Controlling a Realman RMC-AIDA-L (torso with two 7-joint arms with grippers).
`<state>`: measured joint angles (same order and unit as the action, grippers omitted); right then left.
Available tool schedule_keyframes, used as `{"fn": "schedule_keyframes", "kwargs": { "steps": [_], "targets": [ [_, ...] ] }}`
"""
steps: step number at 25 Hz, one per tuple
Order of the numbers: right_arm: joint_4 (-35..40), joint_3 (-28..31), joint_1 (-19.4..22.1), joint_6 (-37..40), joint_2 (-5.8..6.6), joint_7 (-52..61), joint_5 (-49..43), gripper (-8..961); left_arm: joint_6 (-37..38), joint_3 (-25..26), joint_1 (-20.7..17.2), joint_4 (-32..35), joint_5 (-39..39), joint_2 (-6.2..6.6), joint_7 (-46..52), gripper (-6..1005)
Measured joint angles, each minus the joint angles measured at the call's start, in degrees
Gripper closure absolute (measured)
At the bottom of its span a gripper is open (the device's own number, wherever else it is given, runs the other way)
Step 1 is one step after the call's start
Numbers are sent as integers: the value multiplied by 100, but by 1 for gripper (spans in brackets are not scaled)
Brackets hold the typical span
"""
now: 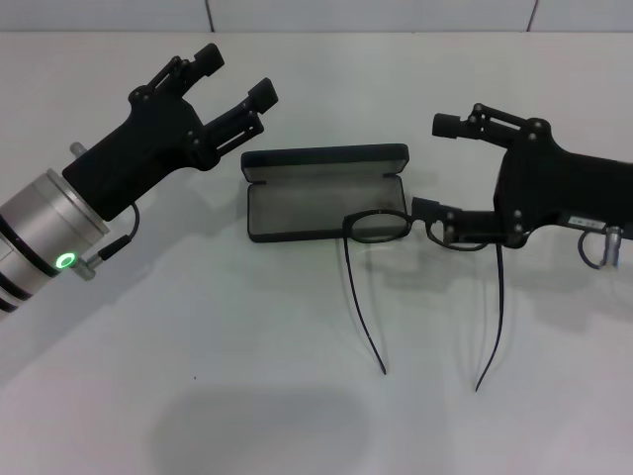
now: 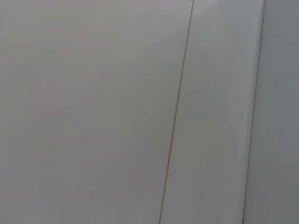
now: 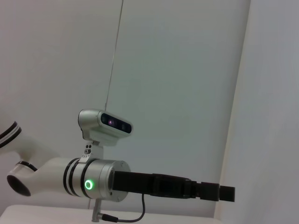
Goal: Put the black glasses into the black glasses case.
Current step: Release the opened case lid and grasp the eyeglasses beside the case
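The black glasses case [image 1: 325,161] lies open at the middle back of the table in the head view, its grey lining up and its lid standing behind. The black glasses [image 1: 379,227] sit at the case's front right corner, temple arms unfolded toward the table's front. My right gripper [image 1: 436,166] is open; its lower finger [image 1: 435,210] lies over the glasses' right lens and its upper finger is well above. My left gripper [image 1: 237,77] is open and empty, raised to the left of the case.
A white table [image 1: 247,396] carries everything. The left wrist view shows only a pale wall [image 2: 93,112]. The right wrist view shows my left arm [image 3: 98,183] and its wrist camera [image 3: 105,123] against the wall.
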<state>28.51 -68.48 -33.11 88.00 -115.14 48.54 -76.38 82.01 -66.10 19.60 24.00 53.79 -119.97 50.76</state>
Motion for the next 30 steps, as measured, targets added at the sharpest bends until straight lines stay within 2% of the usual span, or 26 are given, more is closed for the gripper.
{"fn": "schedule_keyframes", "kwargs": {
  "steps": [2,5,7,10,12,15,19,24,30],
  "targets": [
    [172,-12,-27,-137,48,396,-39,99,0,-1,-1,-4,-1,0,-1,124],
    [857,-42,-50,-535,196,1653,-524,99,1,-20,-1,-11,-1,0,-6,124],
    [1636,-45,-96,-800,304,2810,-1321,99,1,-28,-1,-16,-1,0,-13,124],
    [2513,-44,-257,-887,359,4145,-2601,99,1,-32,-1,-40,-1,0,-36,124],
    [2896,-44,-414,-829,343,4799,-3392,99,0,-33,1,-52,-1,0,-53,124],
    [3130,-55,-755,-669,199,5430,-4484,100,-5,-34,6,-58,1,0,-89,124],
    [3043,-115,-1143,-603,-8,5708,-5217,102,-12,-35,56,-135,-2,0,-104,124],
    [2794,-705,-1417,-755,-71,5952,-5404,104,-27,-35,253,-351,-2,0,-167,124],
    [2530,-1534,-1601,-1431,-88,6278,-5423,107,-45,-35,287,-384,-2,0,-180,124]
  ]
}}
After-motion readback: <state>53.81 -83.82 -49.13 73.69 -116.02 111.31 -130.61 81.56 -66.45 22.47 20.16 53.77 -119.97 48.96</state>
